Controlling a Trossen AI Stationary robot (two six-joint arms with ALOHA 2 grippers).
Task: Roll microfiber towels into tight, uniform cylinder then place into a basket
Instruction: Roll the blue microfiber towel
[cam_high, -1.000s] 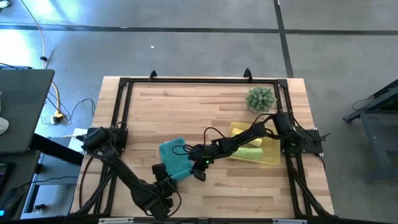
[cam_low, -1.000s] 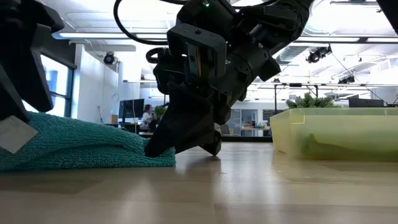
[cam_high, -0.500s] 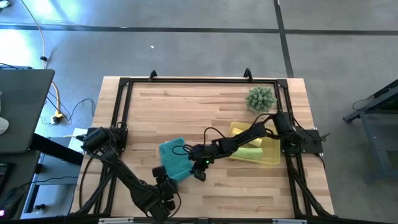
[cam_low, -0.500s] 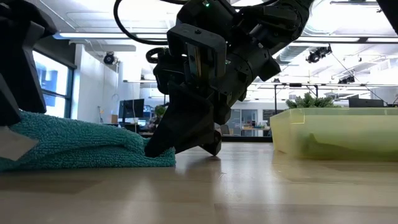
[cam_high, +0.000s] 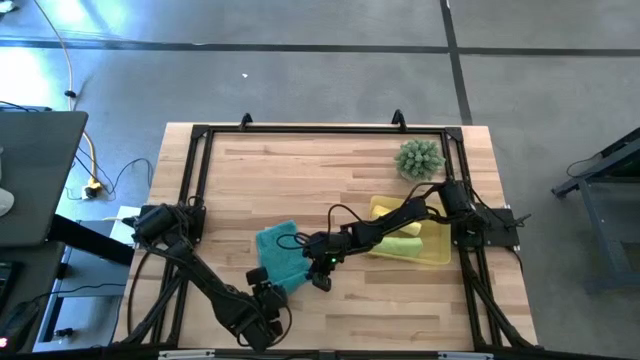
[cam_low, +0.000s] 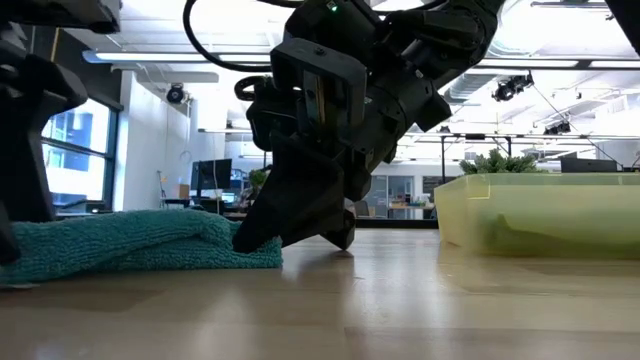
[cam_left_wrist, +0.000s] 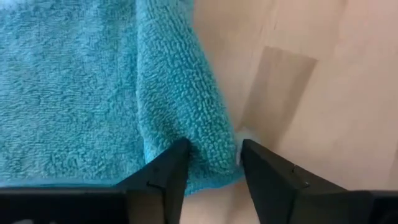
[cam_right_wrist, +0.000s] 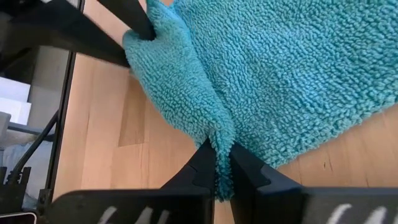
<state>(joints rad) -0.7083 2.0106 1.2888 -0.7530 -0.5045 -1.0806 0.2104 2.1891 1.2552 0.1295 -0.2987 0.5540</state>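
Note:
The teal towel (cam_high: 277, 252) lies on the table at the near left of centre, with a raised folded ridge (cam_right_wrist: 180, 81) running between my two grippers. My left gripper (cam_left_wrist: 211, 165) is at the ridge's near-left end and is closing on it. At the ridge's right end, my right gripper (cam_right_wrist: 222, 163) is shut on it. The yellow basket (cam_high: 440, 256) stands to the right, with a yellow towel (cam_high: 385, 209) and a lime green towel (cam_high: 400, 246) inside. My left gripper has the ridge's end (cam_left_wrist: 208, 134) between its two fingers, coming steeply from above and the near side. The fold fills the gap between the fingers (cam_left_wrist: 166, 177). That end lies low on the table. My right gripper pinches the ridge's other end (cam_right_wrist: 219, 138) between its nearly closed fingers, slanting down from the right. In the low view the fingertips (cam_low: 248, 238) sit at table height on the towel's edge. The towel lies on the wood.
A spiky green ball plant (cam_high: 419, 158) stands at the far right, behind the basket. A black frame (cam_high: 200, 135) runs round the tabletop. Bare wood (cam_high: 300, 170) lies on the far side of the towel and near the front edge.
My left gripper has gone down toward the table with the towel's left end. In the low view that end was lifted and now lies flat. The right end, in my right gripper, has stayed in place.

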